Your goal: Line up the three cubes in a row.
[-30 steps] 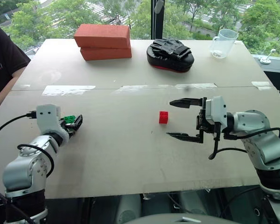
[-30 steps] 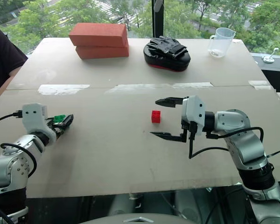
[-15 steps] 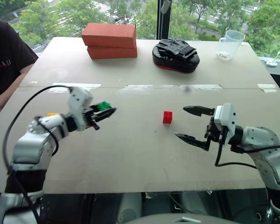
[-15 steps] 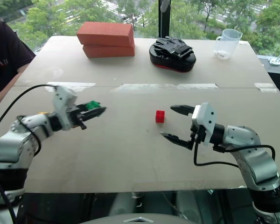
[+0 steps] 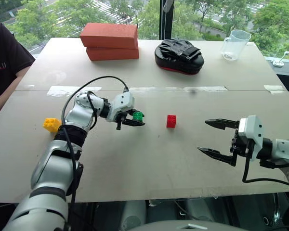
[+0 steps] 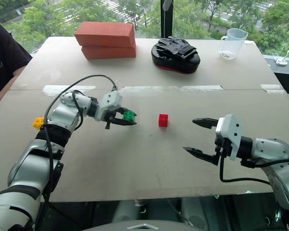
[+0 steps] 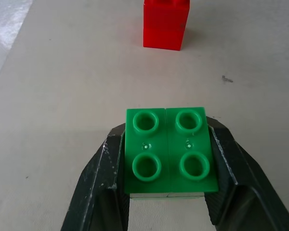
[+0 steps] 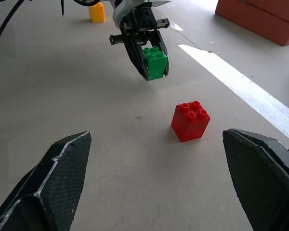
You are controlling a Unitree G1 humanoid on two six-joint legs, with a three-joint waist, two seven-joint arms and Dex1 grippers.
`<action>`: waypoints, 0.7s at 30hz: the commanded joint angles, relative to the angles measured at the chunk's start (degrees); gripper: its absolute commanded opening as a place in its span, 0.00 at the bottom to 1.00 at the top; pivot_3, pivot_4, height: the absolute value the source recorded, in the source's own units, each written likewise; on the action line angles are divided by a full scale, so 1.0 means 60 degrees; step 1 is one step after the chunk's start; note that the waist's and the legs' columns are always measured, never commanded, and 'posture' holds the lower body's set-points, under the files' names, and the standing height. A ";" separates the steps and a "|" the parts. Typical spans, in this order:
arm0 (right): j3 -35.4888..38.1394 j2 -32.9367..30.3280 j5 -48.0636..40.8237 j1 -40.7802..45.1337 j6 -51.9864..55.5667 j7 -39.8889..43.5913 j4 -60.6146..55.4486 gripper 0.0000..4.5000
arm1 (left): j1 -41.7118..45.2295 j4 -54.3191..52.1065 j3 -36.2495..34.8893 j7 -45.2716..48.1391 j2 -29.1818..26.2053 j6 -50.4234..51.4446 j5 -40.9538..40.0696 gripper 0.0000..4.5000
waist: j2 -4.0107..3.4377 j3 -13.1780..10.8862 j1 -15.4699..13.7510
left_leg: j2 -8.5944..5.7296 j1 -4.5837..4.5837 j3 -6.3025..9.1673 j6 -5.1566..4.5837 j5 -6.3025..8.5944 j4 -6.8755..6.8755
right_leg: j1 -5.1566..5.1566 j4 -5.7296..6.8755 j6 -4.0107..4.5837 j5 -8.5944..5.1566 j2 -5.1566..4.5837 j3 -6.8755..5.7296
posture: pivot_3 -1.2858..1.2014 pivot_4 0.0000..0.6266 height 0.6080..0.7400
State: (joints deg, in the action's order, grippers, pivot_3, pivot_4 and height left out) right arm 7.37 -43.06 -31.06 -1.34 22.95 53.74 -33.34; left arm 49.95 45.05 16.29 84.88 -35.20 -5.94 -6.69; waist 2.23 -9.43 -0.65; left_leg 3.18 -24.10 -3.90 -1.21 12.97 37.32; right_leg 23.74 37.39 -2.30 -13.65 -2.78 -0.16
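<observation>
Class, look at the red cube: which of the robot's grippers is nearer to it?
Left. The left gripper, shut on the green cube, is close beside the red cube. The right gripper, open, is farther off on its other side.

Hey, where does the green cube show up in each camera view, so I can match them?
Left eye: green cube left of centre.
Right eye: left of centre too.
Left wrist: lower middle, between its own fingers.
Right wrist: upper middle, held off the table.
Shared landmark: the red cube, close beside it.
</observation>
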 commanded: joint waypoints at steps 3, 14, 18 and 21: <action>0.0248 0.0014 -0.0092 -0.0081 -0.0148 -0.0262 -0.0517 1.00 | 0.0570 0.1107 -0.0151 0.0511 0.0381 -0.1037 0.0347 0.29 | 0.0001 0.0000 -0.0017 | 0.0000 -0.0007 0.0010 0.0000 0.0000 0.0007 | 0.0000 0.0003 0.0000 0.0000 0.0000 -0.0006 | 0.52 0.24 1.00; 0.0198 0.0172 -0.0232 -0.0375 0.0093 -0.0820 -0.1047 1.00 | 0.1125 0.2257 -0.0295 0.0597 0.1000 -0.1620 0.0722 0.29 | 0.0002 0.0001 -0.0025 | -0.0006 -0.0031 0.0052 -0.0001 -0.0001 0.0025 | -0.0002 0.0011 -0.0003 0.0002 0.0001 -0.0033 | 0.52 0.24 1.00; 0.0204 0.0162 -0.0267 -0.0552 0.0099 -0.0926 -0.1189 1.00 | 0.1267 0.2564 -0.0304 0.0535 0.1173 -0.1761 0.0895 0.29 | 0.0002 0.0001 -0.0025 | -0.0007 -0.0039 0.0064 -0.0001 -0.0001 0.0037 | -0.0003 0.0018 -0.0002 0.0002 0.0001 -0.0045 | 0.52 0.24 1.00; 0.0231 0.0133 -0.0311 -0.0638 0.0122 -0.1015 -0.1282 1.00 | 0.1325 0.2733 -0.0322 0.0566 0.1241 -0.1789 0.1032 0.29 | 0.0003 0.0002 -0.0026 | -0.0007 -0.0040 0.0069 -0.0001 -0.0001 0.0040 | -0.0003 0.0023 -0.0002 0.0002 0.0001 -0.0050 | 0.52 0.24 1.00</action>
State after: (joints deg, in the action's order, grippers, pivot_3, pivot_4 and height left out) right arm 7.38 -42.20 -31.89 -5.22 23.73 48.21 -38.43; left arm 56.74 60.87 14.70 88.26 -28.11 -15.88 -1.18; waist 2.25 -9.42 -0.81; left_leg 3.13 -24.34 -3.47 -1.22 12.97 37.57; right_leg 23.72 37.55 -2.32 -13.63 -2.77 -0.46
